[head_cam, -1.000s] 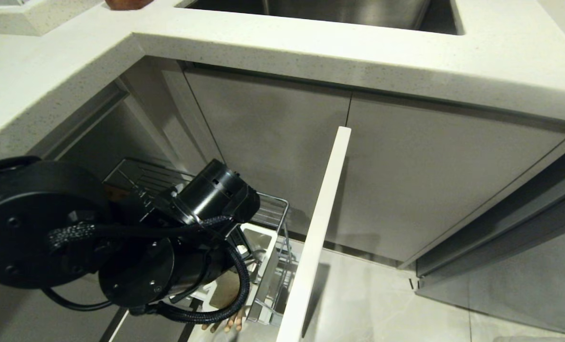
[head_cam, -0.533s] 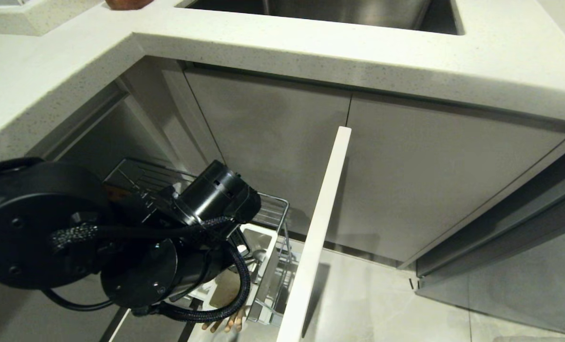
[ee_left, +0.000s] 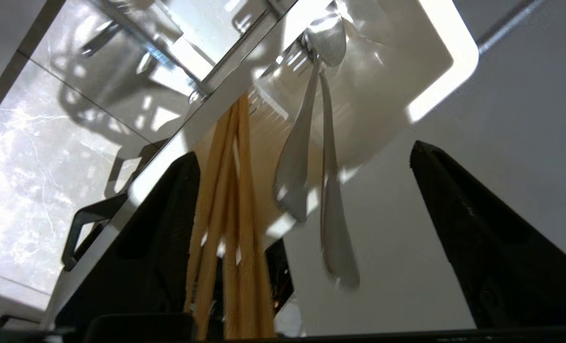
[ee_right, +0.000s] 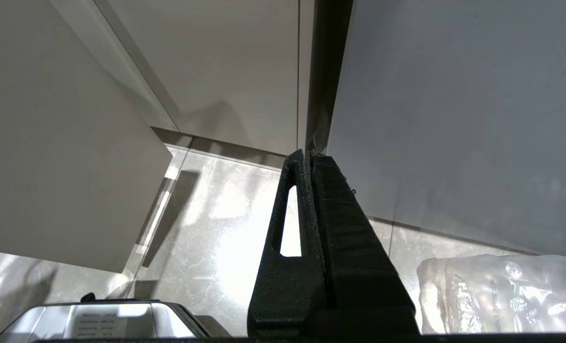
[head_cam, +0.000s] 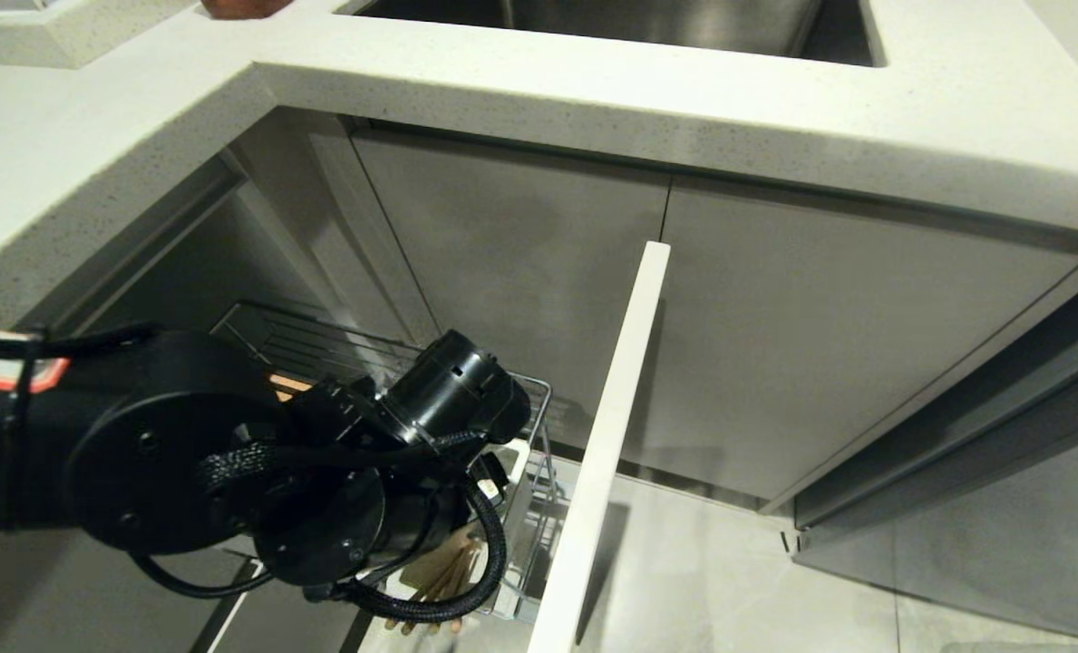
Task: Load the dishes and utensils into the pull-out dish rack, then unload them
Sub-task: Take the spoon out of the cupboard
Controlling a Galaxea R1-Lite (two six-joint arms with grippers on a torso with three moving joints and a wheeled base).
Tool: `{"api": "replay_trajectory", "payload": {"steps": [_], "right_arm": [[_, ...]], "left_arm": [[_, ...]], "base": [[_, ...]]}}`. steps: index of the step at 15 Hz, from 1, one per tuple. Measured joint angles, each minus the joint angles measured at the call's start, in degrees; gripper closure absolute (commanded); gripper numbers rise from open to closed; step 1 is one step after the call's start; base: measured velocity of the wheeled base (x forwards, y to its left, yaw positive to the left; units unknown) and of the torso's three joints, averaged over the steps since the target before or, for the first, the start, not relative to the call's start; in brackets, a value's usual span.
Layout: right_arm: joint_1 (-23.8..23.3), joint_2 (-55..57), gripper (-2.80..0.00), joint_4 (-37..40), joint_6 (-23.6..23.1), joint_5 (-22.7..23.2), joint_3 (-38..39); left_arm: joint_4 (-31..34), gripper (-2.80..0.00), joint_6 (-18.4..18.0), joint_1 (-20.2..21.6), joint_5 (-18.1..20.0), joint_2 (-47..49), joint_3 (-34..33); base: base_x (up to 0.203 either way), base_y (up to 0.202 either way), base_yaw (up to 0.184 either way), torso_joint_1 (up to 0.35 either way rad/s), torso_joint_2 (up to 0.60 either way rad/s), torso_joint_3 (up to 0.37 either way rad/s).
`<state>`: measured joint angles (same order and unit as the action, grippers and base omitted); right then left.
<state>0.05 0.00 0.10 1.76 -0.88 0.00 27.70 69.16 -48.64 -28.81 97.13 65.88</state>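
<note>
My left gripper (ee_left: 302,148) hangs open over the white utensil caddy (ee_left: 449,52) of the pull-out dish rack (head_cam: 539,399). Light-wood chopsticks (ee_left: 230,200) stand in the caddy, right beside one finger (ee_left: 168,228). The shiny metal spoon (ee_left: 332,228) stands bowl-down in the gap between the jaws, touching neither finger. In the head view the left wrist (head_cam: 452,399) covers the gripper and most of the caddy; only the chopsticks' tops (head_cam: 443,580) show below it. The dishes are out of view. My right gripper (ee_right: 309,155) is shut and parked low above the floor.
The rack's pale cabinet front (head_cam: 606,435) stands pulled out to the right of the left arm. Above are the speckled countertop (head_cam: 593,82) and steel sink (head_cam: 647,23). A clear plastic bag (ee_right: 501,295) lies on the tiled floor near the right gripper.
The left arm has shifted right and lower over the caddy, now covering most of it. The right arm and the rack have not moved.
</note>
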Motion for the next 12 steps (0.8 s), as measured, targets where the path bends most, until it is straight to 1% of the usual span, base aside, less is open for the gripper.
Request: {"api": "replay_trajectory", "payload": {"steps": [3, 7, 12], "right_arm": [[0.0, 0.0, 0.00, 0.0, 0.0, 0.0, 0.0], [0.0, 0.0, 0.00, 0.0, 0.0, 0.0, 0.0], [0.0, 0.0, 0.00, 0.0, 0.0, 0.0, 0.0]], "left_arm": [[-2.9, -2.80, -0.3, 1.6, 0.0, 2.3, -0.3], [-3.0, -2.80, -0.4, 2.4, -0.3, 2.9, -0.1], [-2.7, -2.80, -0.4, 2.4, -1.7, 2.1, 0.6]], "base": [[0.000, 0.000, 0.000, 0.000, 0.00, 0.000], [0.000, 0.000, 0.000, 0.000, 0.00, 0.000], [0.000, 0.000, 0.000, 0.000, 0.00, 0.000]]}}
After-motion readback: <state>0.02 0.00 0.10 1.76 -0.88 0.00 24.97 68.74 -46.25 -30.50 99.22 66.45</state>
